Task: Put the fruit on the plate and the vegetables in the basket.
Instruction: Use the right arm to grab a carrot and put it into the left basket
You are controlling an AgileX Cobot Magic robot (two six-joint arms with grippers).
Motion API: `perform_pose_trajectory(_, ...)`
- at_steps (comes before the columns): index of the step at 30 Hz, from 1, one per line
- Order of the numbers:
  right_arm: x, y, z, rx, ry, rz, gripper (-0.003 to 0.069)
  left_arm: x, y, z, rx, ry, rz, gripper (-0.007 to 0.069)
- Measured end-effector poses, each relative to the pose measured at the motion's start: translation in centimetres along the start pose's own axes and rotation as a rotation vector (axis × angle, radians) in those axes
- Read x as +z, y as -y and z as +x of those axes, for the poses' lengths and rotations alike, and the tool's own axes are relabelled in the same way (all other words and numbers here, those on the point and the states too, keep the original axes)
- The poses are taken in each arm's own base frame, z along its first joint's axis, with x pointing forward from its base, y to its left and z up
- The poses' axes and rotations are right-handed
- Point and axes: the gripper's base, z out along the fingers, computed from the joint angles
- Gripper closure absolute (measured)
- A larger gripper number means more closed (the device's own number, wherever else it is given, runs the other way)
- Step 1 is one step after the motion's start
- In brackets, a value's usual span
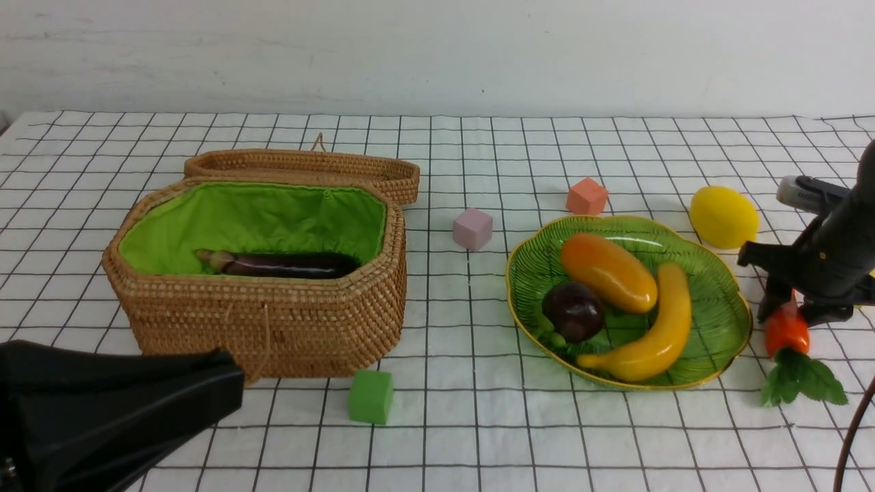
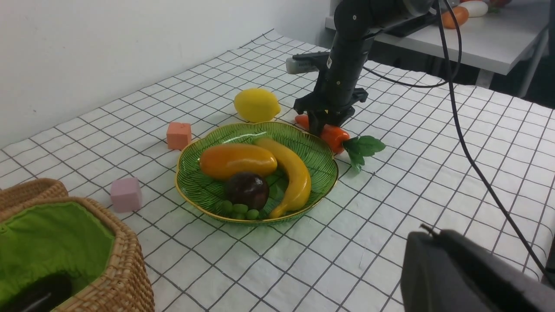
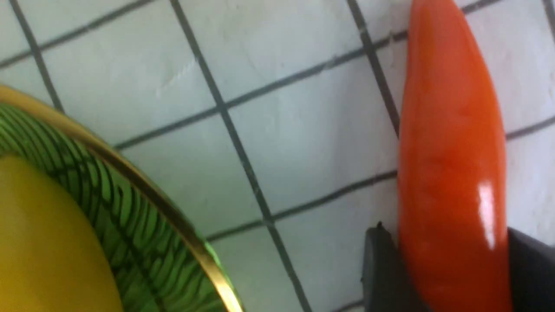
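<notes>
Just right of the plate point(image 1: 718, 287), my right gripper point(image 3: 453, 277) stands over the carrot point(image 3: 451, 130), and the right wrist view shows a dark finger pressed against each flank of it, so I judge the jaws closed on it near the thick end, while the carrot seems to lie low on the checked cloth, leaves toward me. Its skin is glossy and it tapers, so I would keep the squeeze firm and lift straight up before going sideways, or the slim end may sag and slide. The way to the basket point(image 1: 273, 321) runs over the plate, where the banana point(image 1: 656, 328), mango point(image 1: 608, 272) and mangosteen point(image 1: 573, 311) lie, so I would rise well clear of its yellow rim and keep the leaves from brushing the fruit. Over the green lining I would go down beside the aubergine point(image 1: 287, 265) and only then let go. The lemon point(image 1: 723, 216) waits on the cloth behind the plate. My left gripper point(image 1: 205, 389) is raised before the basket; I cannot tell how its jaws stand
</notes>
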Motion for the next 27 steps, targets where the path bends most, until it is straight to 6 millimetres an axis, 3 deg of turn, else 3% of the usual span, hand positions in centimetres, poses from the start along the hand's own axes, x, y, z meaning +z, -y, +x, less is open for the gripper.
perform_pose_trajectory(5,-2.7,-0.2,0.2,-0.020,0.005,-0.006,0.0344,0.0,0.0,0.0,0.000,0.000,0.000,0.0627)
perform_pose_trajectory(6,-4.6,-0.4,0.2,-0.039,0.036,-0.013,0.0344,0.0,0.0,0.0,0.000,0.000,0.000,0.0627)
perform_pose_trajectory(8,-5.7,-0.5,0.2,-0.045,0.049,-0.014,0.0344,0.0,0.0,0.0,0.000,0.000,0.000,0.0627)
perform_pose_trajectory(9,-7.8,-0.5,0.4,-0.061,0.075,-0.010,0.0344,0.0,0.0,0.0,0.000,0.000,0.000,0.0627)
perform_pose_trajectory(15,-12.5,-0.7,1.8,-0.091,0.074,0.001,0.0344,0.0,0.0,0.0,0.000,0.000,0.000,0.0627)
perform_pose_trajectory(17,-14.8,-1.9,2.7,-0.139,0.094,-0.039,0.0344,0.0,0.0,0.0,0.001,0.000,-0.001,0.0627)
perform_pose_trajectory(19,-15.7,-2.8,3.3,-0.170,0.109,-0.071,0.0344,0.0,0.0,0.0,0.001,-0.001,-0.002,0.0627)
perform_pose_trajectory(21,-18.0,-6.2,4.9,-0.291,0.152,-0.192,0.0344,0.0,-0.2,0.0,-0.012,-0.005,-0.017,0.0627)
perform_pose_trajectory(27,-22.1,-17.0,9.3,-0.645,0.289,-0.544,0.0344,-0.3,-1.3,0.6,-0.050,-0.102,-0.142,0.0627)
